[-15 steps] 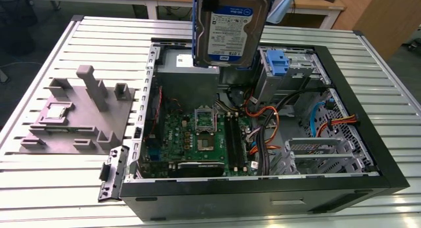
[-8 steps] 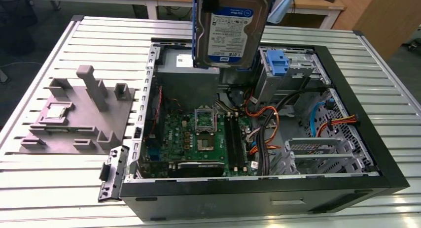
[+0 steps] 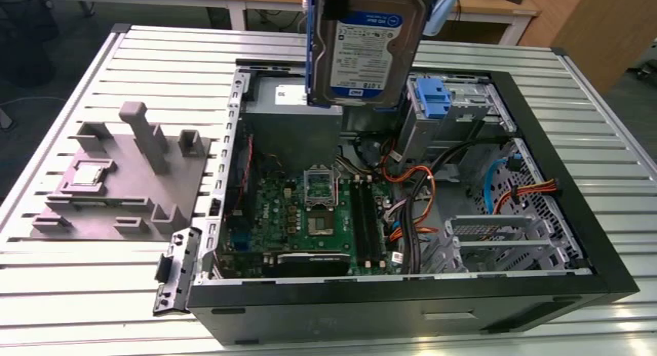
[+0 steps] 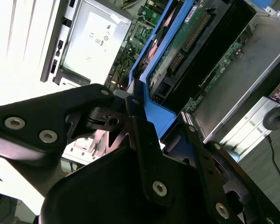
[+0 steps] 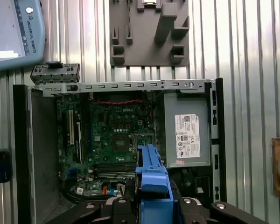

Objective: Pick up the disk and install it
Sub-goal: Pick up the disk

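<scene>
The gripper (image 4: 159, 122) is clamped onto the blue bracket of the disk (image 3: 367, 44), holding it on edge. The disk hangs above the open computer case (image 3: 411, 293).

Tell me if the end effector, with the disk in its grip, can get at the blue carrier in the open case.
Probably yes. The end effector grips the disk above the open case; the blue carrier stands just below, toward the exterior view's right, with nothing covering it.
</scene>
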`<state>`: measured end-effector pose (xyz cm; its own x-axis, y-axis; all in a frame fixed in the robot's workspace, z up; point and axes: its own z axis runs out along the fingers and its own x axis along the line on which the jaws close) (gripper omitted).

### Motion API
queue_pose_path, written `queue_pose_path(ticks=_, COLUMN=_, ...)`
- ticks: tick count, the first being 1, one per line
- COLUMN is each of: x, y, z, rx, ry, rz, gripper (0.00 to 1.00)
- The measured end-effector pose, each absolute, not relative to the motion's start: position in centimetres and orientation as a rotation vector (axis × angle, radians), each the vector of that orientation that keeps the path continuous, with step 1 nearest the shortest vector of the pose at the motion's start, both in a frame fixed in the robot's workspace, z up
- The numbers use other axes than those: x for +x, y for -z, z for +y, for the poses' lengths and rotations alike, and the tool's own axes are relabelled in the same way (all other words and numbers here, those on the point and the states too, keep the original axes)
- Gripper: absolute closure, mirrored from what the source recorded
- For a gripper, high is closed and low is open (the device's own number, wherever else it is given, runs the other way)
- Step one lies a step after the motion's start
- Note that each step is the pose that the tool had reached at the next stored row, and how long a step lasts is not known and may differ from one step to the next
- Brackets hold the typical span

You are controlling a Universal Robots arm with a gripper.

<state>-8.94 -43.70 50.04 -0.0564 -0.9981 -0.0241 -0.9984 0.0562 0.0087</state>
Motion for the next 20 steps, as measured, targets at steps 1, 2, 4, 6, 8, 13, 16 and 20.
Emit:
queue_pose_path(ticks=1, x=-8.9, y=-50.0, z=-43.7, rx=-2.15, ry=-0.036, rz=2.275, gripper=0.64)
queue_pose_path(ticks=2, x=-8.9, y=-50.0, z=-43.7, rx=-2.15, ry=-0.036, rz=2.275, gripper=0.64)
queue_pose_path(ticks=4, x=-8.9, y=-50.0, z=-43.7, rx=-2.15, ry=-0.036, rz=2.275, gripper=0.64)
queue_pose_path(ticks=6, x=-8.9, y=-50.0, z=-43.7, rx=-2.15, ry=-0.036, rz=2.275, gripper=0.64)
queue_pose_path(ticks=8, x=-8.9, y=-50.0, z=-43.7, rx=-2.15, ry=-0.036, rz=2.275, gripper=0.64)
queue_pose_path(ticks=13, x=-8.9, y=-50.0, z=-43.9, rx=-2.15, ry=-0.035, rz=2.275, gripper=0.64)
queue_pose_path(ticks=16, x=-8.9, y=-50.0, z=-44.3, rx=-2.15, ry=-0.035, rz=2.275, gripper=0.64)
queue_pose_path(ticks=20, x=-8.9, y=-50.0, z=-45.0, rx=-2.15, ry=-0.035, rz=2.275, gripper=0.64)
